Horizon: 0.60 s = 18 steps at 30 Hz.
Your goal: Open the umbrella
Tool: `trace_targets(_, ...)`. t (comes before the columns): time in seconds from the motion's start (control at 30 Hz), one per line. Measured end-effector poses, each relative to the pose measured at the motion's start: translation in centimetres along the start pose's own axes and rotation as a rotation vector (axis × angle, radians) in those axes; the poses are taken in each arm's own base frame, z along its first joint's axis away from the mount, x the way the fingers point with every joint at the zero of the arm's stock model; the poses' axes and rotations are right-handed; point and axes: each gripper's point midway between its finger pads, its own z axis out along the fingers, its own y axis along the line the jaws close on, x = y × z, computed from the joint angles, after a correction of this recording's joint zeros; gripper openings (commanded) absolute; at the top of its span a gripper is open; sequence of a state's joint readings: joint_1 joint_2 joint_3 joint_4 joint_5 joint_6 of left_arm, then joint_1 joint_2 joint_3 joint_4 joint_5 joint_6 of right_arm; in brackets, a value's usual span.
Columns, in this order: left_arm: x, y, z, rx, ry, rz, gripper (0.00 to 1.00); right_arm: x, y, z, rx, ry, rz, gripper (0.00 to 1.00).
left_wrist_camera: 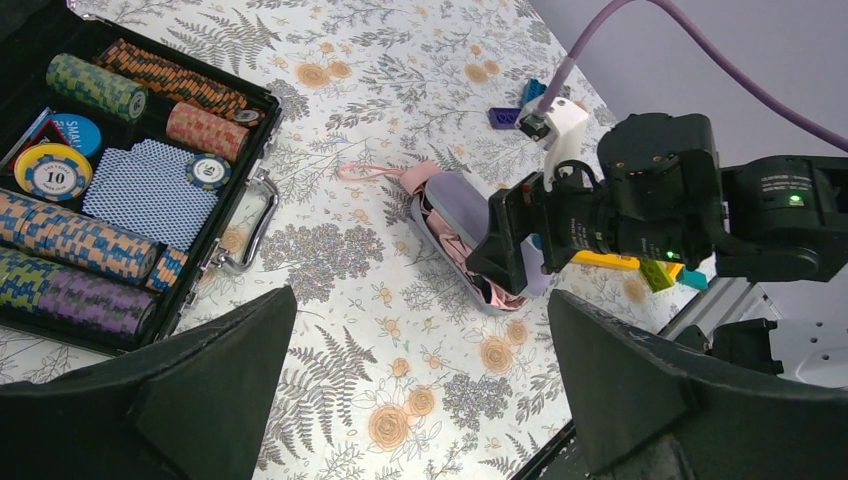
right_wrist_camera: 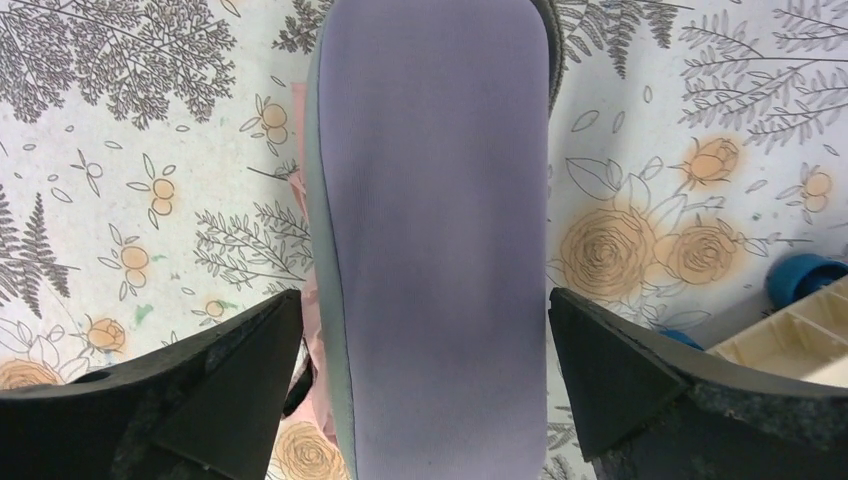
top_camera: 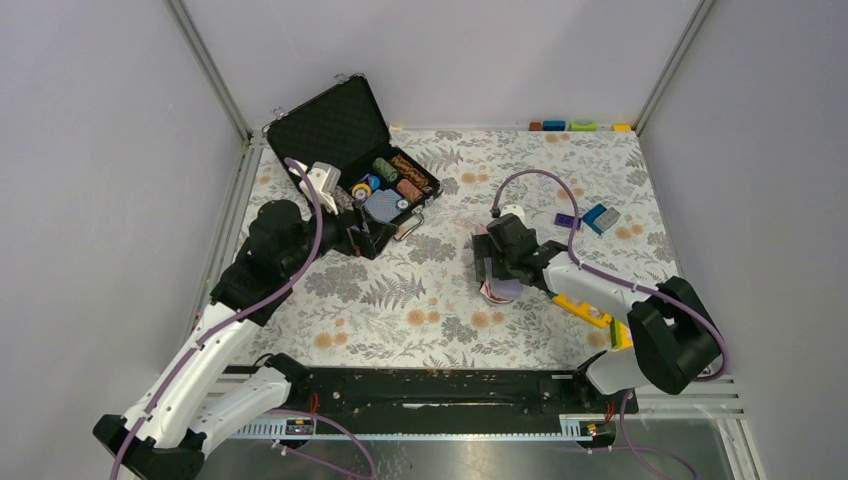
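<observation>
Grey walls (top_camera: 100, 150) close in a counter (top_camera: 420, 300) printed with ferns and orange roses. Near its middle, a little to the right, the compact folding umbrella of pale pink fabric (left_wrist_camera: 418, 182) lies flat and folded. Most of it is covered by a lilac-grey oblong clamshell case (right_wrist_camera: 440, 230). The right hand (right_wrist_camera: 422, 300) hangs directly over it, released, with one finger on each side of the case; whether they touch it I cannot tell. The left hand (left_wrist_camera: 420, 298) is also released and holds nothing. It is above the counter just beside an open black case (top_camera: 330, 130) with poker chips (left_wrist_camera: 95, 85) and blue playing cards (left_wrist_camera: 150, 190).
</observation>
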State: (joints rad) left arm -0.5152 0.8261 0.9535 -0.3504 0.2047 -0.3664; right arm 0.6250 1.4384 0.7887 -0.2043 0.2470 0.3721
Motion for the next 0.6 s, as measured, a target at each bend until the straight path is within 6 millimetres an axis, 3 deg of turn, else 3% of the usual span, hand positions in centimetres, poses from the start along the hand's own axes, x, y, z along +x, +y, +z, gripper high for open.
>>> trace_targets(0.27, -0.1, 0.3, 0.0, -0.007, -0.001, -0.003, 0.99, -0.1, -1.8, -1.3, 0.070, -0.010, -0.048, 1.00)
trace_targets(0.6, 0.3, 0.7, 0.5, -0.016, 0.017, -0.011, 0.99, -0.8, -2.7, -2.8, 0.100, -0.046, -0.049, 1.00)
